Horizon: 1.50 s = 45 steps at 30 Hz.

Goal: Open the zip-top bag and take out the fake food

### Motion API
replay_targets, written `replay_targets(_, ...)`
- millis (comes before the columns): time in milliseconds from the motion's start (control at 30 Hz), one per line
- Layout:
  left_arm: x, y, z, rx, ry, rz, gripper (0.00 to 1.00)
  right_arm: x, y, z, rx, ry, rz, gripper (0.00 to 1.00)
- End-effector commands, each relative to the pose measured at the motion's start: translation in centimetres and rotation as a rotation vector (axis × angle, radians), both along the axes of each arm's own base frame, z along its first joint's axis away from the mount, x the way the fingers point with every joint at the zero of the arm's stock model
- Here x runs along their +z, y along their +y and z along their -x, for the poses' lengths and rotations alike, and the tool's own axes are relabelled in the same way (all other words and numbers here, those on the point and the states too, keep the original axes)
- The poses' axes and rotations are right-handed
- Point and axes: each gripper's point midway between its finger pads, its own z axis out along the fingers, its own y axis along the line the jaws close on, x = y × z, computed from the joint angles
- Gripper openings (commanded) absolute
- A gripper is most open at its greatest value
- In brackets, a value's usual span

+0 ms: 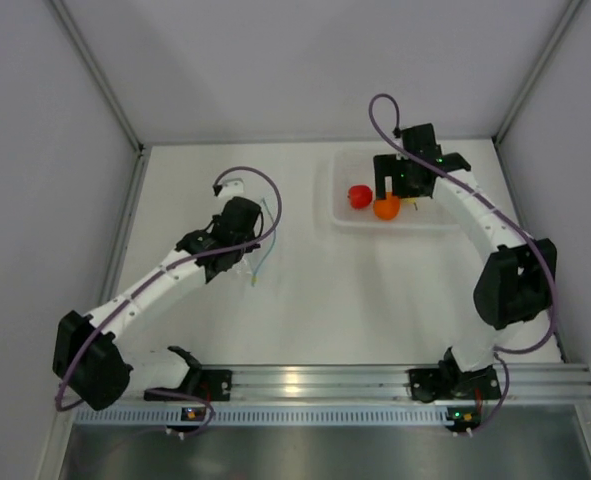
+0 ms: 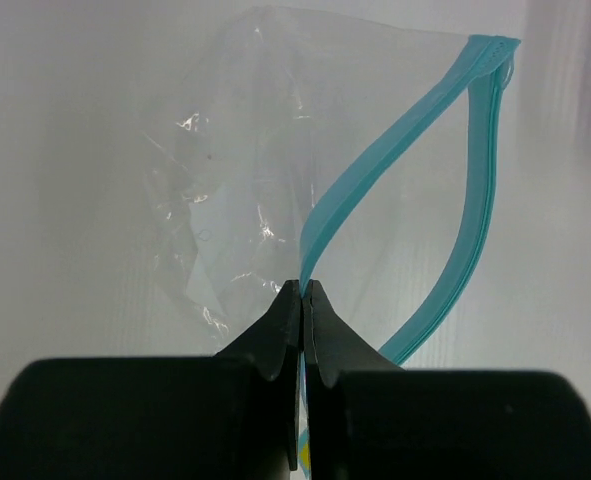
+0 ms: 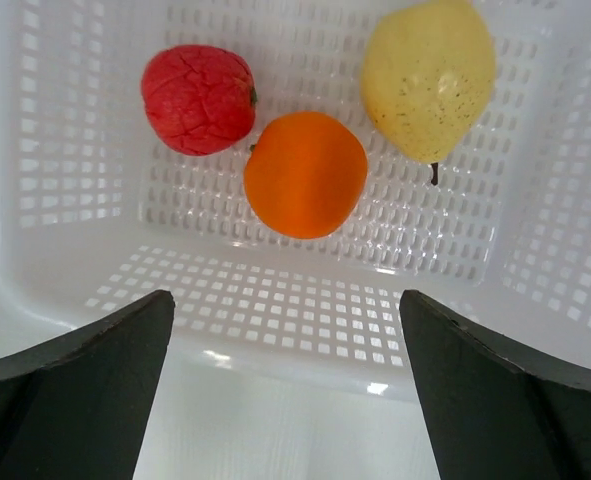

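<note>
My left claw is pinched tight on the zip-top bag, its two black fingers pressed together on one side of the light blue zip strip near the middle of the seal. The two halves of the strip stand well apart and meet again at the far corner, so the mouth of the bag gapes in a wide loop. The clear crinkled plastic spreads away from my fingers over the white table. From above, the bag sits just beside my left wrist, on the left half of the table and well apart from the basket. My right claw is spread wide with nothing between its fingers, and it hangs over the near wall of a white perforated basket at the far right of the table. The fake food lies on the basket's floor: the red fruit on the left, the orange just beside it in the middle, and the yellow pear on the right, its stem pointing towards my claw
</note>
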Motion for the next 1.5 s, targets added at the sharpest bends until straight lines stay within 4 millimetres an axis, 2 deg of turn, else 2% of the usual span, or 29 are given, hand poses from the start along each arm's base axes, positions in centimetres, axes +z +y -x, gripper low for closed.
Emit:
replay_targets(0, -0.2, 0.2, -0.5, -0.029, 0.056, -0.081, 0.0, 6.0, -1.1, 2.0, -0.012, -0.136, -0.022, 0.97)
replay_targets(33, -1.5, -0.3, -0.8, -0.038, 0.097, -0.092, 0.0, 7.6, -1.3, 2.8, -0.014, -0.176, -0.038, 0.97)
replay_targets(100, -2.8, -1.6, -1.1, -0.077, 0.148, -0.084, 0.0, 7.5, -1.2, 4.0, 0.0, -0.179, -0.06, 0.97)
replay_targets(133, -4.7, -2.7, -1.1, -0.094, 0.207, -0.061, 0.0, 8.8, -1.2, 4.7, 0.006, -0.219, -0.081, 0.97)
replay_targets(233, -7.7, -4.3, -1.1, -0.115, 0.287, -0.029, 0.0, 9.3, -0.5, 6.3, 0.041, -0.244, -0.133, 0.97)
replay_targets(267, -9.4, -5.1, -1.3, -0.127, 0.317, -0.013, 0.0, 9.4, -0.1, 6.8, 0.061, -0.246, -0.155, 0.97)
replay_targets(300, -10.0, -5.7, -1.3, -0.132, 0.323, 0.007, 0.0, 8.7, -0.1, 7.2, 0.065, -0.235, -0.158, 0.97)
replay_targets(333, -11.4, -5.8, -0.8, -0.135, 0.349, 0.024, 0.0, 9.2, 0.1, 7.7, 0.071, -0.251, -0.17, 0.97)
replay_targets(367, -11.8, -7.4, -1.2, -0.167, 0.336, 0.085, 0.0, 8.9, 0.2, 7.9, 0.08, -0.249, -0.176, 0.97)
replay_targets(467, -13.4, -8.4, -0.8, -0.167, 0.349, 0.169, 0.0, 8.7, 0.3, 8.4, 0.085, -0.25, -0.176, 0.97)
replay_targets(533, -13.7, -9.5, -1.0, -0.163, 0.339, 0.235, 0.0, 8.4, 0.1, 8.5, 0.084, -0.245, -0.173, 0.97)
replay_targets(633, -15.1, -9.5, -0.9, -0.125, 0.36, 0.252, 0.0, 8.0, 0.3, 8.7, 0.089, -0.239, -0.176, 0.97)
replay_targets(700, -15.9, -8.5, -0.8, -0.075, 0.359, 0.231, 0.0, 7.8, 0.3, 8.7, 0.091, -0.237, -0.176, 0.97)
replay_targets(800, -15.5, -6.9, -0.5, -0.006, 0.321, 0.22, 0.0, 7.7, 0.2, 8.9, 0.088, -0.238, -0.174, 0.97)
replay_targets(833, -14.5, -6.5, -0.7, -0.004, 0.283, 0.215, 0.0, 7.7, 0.3, 8.9, 0.092, -0.24, -0.173, 0.97)
replay_targets(1000, -11.9, -5.6, -1.0, -0.044, 0.217, 0.222, 0.01, 8.0, 0.5, 9.1, 0.098, -0.247, -0.182, 0.97)
replay_targets(1167, -9.6, -4.4, -1.1, -0.048, 0.157, 0.247, 0.3, 7.9, 0.6, 9.3, 0.101, -0.248, -0.181, 0.98)
replay_targets(1333, -8.3, -3.8, -1.2, -0.054, 0.126, 0.258, 0.57, 7.8, 0.6, 9.4, 0.105, -0.247, -0.179, 0.98)
replay_targets(1433, -7.5, -3.3, -0.9, -0.052, 0.102, 0.272, 0.57, 8.0, 0.5, 9.3, 0.103, -0.251, -0.176, 0.98)
replay_targets(1467, -7.3, -2.8, -0.9, -0.039, 0.09, 0.276, 0.52, 8.0, 0.5, 9.3, 0.103, -0.251, -0.176, 0.98)
